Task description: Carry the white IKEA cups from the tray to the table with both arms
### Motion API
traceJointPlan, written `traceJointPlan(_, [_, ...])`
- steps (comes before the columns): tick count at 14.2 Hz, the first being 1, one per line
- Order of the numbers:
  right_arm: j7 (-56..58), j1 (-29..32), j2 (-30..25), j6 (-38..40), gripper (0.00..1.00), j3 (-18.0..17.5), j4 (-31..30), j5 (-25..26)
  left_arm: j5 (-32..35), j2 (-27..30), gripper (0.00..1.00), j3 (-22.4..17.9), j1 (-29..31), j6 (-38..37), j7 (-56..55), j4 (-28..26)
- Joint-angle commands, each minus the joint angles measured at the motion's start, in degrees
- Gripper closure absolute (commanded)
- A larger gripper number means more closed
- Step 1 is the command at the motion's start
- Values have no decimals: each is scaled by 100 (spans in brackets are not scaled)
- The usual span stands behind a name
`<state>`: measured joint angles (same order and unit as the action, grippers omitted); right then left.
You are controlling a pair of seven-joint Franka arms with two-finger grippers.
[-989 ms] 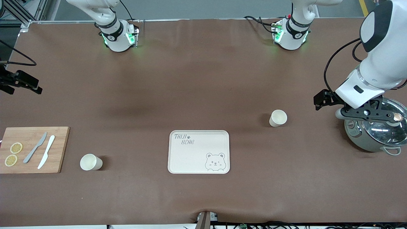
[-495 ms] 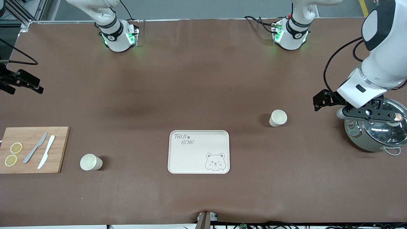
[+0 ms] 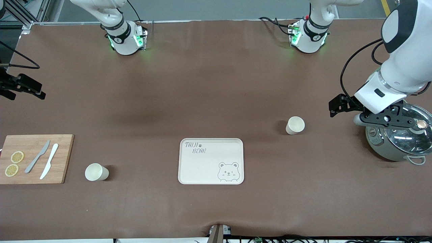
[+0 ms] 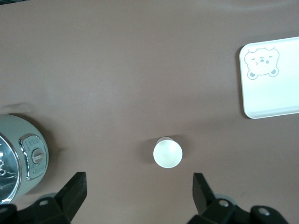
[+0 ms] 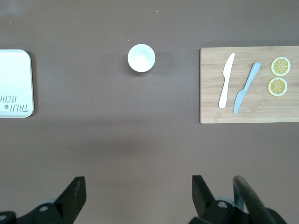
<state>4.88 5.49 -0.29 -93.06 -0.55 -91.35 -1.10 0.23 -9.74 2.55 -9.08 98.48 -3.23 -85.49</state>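
Left tool (image 4: pixel 138 196) spread, empty, above cup (image 4: pixel 167 153) | right tool (image 5: pixel 138 196) spread, arm mostly cropped

The white jointed left arm's black two-finger end effector (image 4: pixel 138 193) hangs wide open; the right arm's black end effector (image 5: pixel 138 193) too.

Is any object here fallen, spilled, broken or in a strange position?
Nothing stands out. Both white cups stand upright on the table, the tray lies flat and bare, and the knives and lemon slices rest on the cutting board.
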Motion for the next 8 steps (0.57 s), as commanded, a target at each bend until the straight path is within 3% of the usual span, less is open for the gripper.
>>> traceJointPlan(1, [48, 14, -103, 7, 0, -6, -67, 92, -111, -37, 0, 18, 11, 14, 59, 85])
traceJointPlan(8, [57, 5, -112, 7, 0, -6, -67, 92, -94, -19, 0, 27, -68, -21, 86, 85])
